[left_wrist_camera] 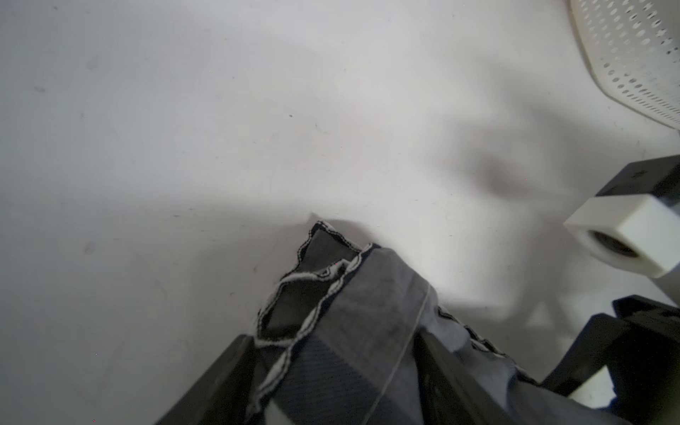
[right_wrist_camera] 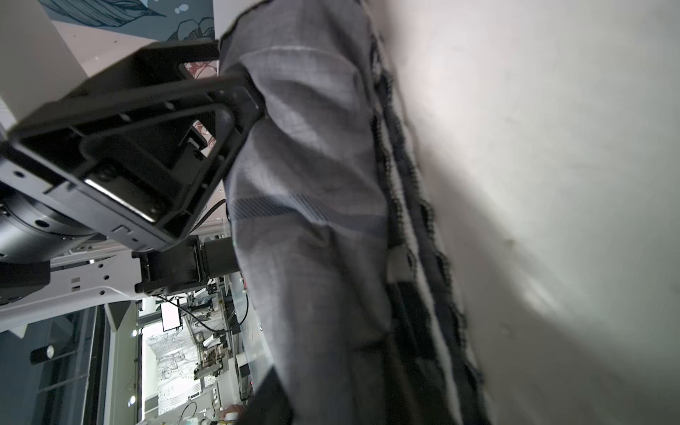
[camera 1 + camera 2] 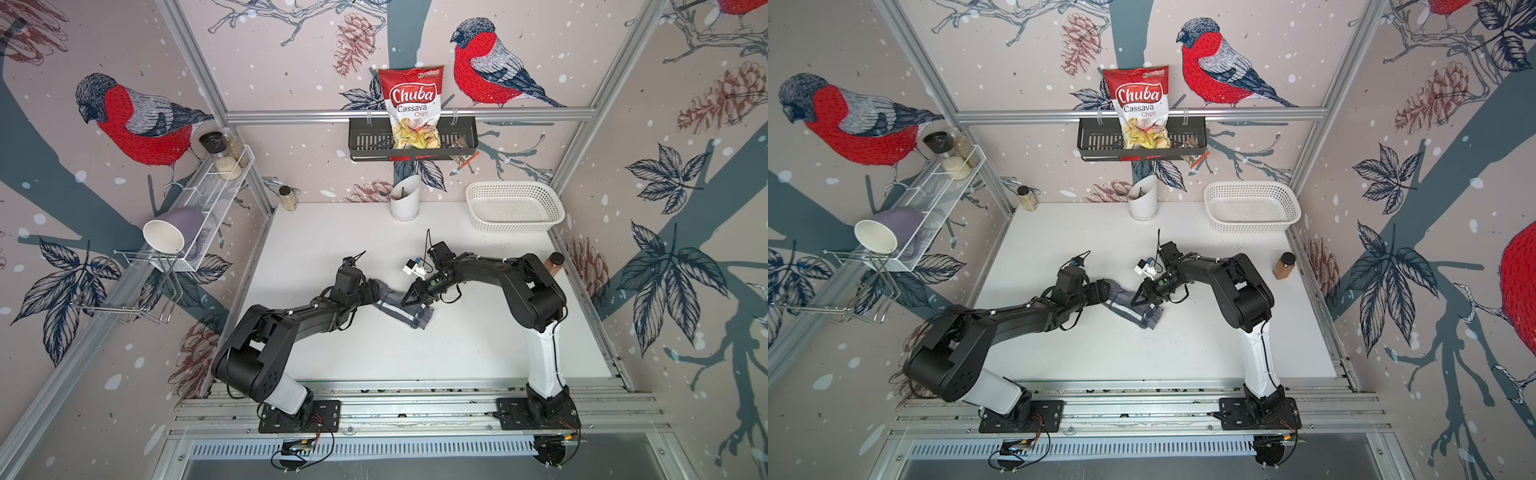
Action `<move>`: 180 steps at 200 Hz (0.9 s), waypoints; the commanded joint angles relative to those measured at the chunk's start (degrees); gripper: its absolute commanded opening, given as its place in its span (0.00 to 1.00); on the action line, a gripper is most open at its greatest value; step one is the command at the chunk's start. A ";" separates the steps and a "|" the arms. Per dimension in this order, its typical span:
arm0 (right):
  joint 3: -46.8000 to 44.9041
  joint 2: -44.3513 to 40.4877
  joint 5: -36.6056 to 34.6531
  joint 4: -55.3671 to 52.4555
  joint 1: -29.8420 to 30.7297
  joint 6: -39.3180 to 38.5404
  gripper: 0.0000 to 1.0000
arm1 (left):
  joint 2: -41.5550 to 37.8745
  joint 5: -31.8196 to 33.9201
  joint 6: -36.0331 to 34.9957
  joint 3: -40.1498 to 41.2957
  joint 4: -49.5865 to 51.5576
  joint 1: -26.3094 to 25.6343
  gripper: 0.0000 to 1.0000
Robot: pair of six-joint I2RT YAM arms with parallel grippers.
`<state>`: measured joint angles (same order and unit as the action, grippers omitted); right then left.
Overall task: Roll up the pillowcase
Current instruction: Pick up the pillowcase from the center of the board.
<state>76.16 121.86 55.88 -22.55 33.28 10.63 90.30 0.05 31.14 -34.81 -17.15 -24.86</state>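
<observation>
Grey cloth fills the left pincer (image 1: 333, 335), which squeezes one end of the pillowcase (image 3: 399, 311). The roll lies in the middle of the table (image 3: 457, 357). The right pincer (image 3: 409, 297) is right at the roll; clenched or not, that cannot be told. The cloth looks light and floppy, so holding both ends should keep it tight.

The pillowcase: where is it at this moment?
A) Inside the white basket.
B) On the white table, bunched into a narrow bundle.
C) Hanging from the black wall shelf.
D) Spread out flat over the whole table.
B: in both top views the pillowcase lies as a narrow bundle on the table, well apart from the basket.
</observation>
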 commanded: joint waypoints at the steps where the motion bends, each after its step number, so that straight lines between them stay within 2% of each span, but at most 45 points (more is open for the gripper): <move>1: 0.04 -2.64 -5.88 -0.68 0.58 -0.27 0.76 | 2.00 1.59 -0.32 -1.95 2.12 -0.09 0.71; 17: -2.17 -9.46 -16.14 2.76 1.33 -0.61 0.99 | 2.44 1.96 -0.14 -2.45 2.82 -0.12 0.71; 23: -3.54 -13.17 -22.39 4.69 2.09 -0.70 1.00 | 2.52 1.97 -0.11 -2.43 2.83 -0.10 0.71; 41: -7.41 -23.31 -48.37 9.63 6.79 -2.26 1.00 | 2.68 1.88 -0.13 -2.52 3.10 -0.11 0.71; 55: -14.36 -30.87 -67.24 18.45 13.69 -9.02 1.00 | 2.77 1.71 0.01 -2.45 2.83 -0.10 0.71; 64: -18.82 -34.06 -74.23 23.78 18.68 -15.14 1.00 | 3.07 1.47 0.21 -2.53 2.54 -0.07 0.72; 83: -24.95 -36.06 -78.54 30.12 28.25 -26.51 1.00 | 3.67 0.48 0.42 -2.85 2.13 -0.09 0.72; 104: -24.74 -31.46 -80.99 28.42 34.04 -28.88 1.00 | 3.78 0.38 0.79 -2.72 1.91 -0.06 0.72; 138: -22.27 -21.38 -85.37 29.61 36.07 -28.62 1.00 | 2.78 0.12 0.89 -1.92 1.59 -0.01 0.73; 180: -17.81 -11.97 -88.34 28.85 32.71 -28.79 1.00 | 1.07 -0.14 0.42 -1.77 2.03 0.00 0.73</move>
<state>56.16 106.85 -27.68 5.74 67.40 -17.39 92.33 0.54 31.75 -36.73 -15.99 -24.95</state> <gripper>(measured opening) 0.999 0.730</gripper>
